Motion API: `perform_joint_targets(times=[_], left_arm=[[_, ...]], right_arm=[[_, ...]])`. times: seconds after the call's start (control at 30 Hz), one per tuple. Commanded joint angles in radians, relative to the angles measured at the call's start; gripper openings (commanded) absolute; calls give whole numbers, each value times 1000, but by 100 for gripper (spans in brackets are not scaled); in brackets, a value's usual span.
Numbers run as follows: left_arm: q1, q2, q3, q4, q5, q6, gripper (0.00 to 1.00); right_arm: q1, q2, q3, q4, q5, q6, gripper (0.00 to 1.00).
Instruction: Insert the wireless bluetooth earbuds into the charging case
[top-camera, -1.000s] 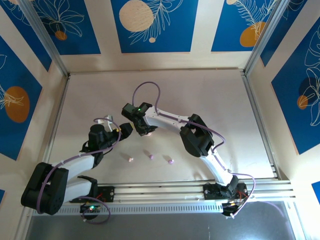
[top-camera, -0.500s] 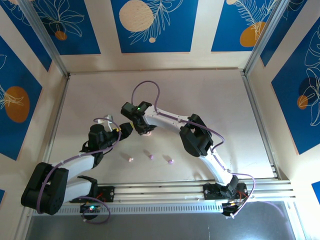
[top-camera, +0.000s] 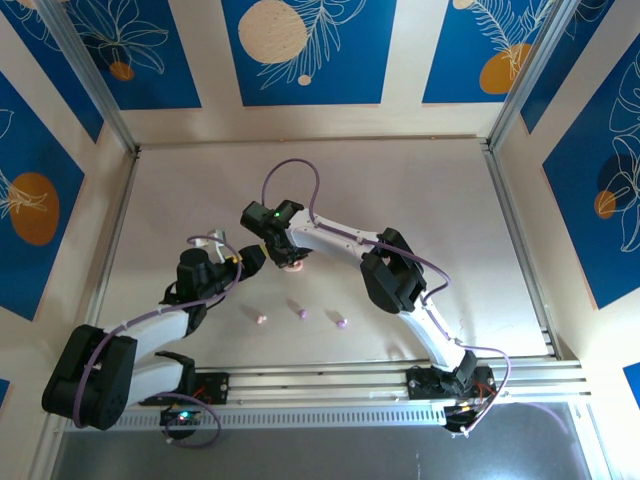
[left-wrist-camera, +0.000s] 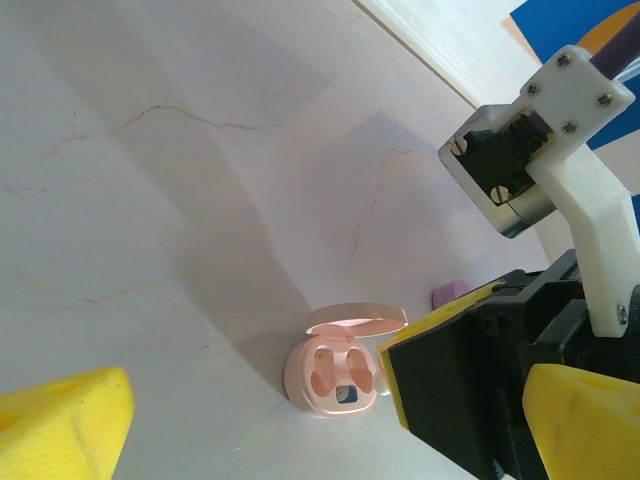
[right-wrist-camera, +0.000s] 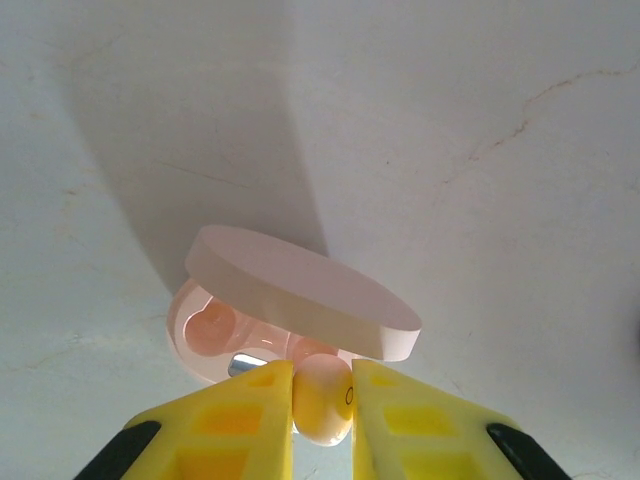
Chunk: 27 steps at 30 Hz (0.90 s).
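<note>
Pale marble bench (top-camera: 420, 200): right end effector (right-wrist-camera: 322, 402) pinches a pink earbud (right-wrist-camera: 320, 390) at the open pink charging case (right-wrist-camera: 300, 290); left end effector (top-camera: 249, 261) gapes open nearby.

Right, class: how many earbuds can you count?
4. Three lie in a row on the table: pink earbud, purple earbud, second purple earbud. The fourth earbud, pink, is pinched in the right hand at the open pink case. More may be hidden.
</note>
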Motion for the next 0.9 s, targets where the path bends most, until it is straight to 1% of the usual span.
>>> perform_joint_targets(times=[0.0,0.87], left_arm=[[10,-21,4,1,3,13,100],[10,-1,5,20,14,10,100]], right_arm=[[-6,-7,-8,-6,-3,-7,19],[-12,27,-47,22,-3,-20,19]])
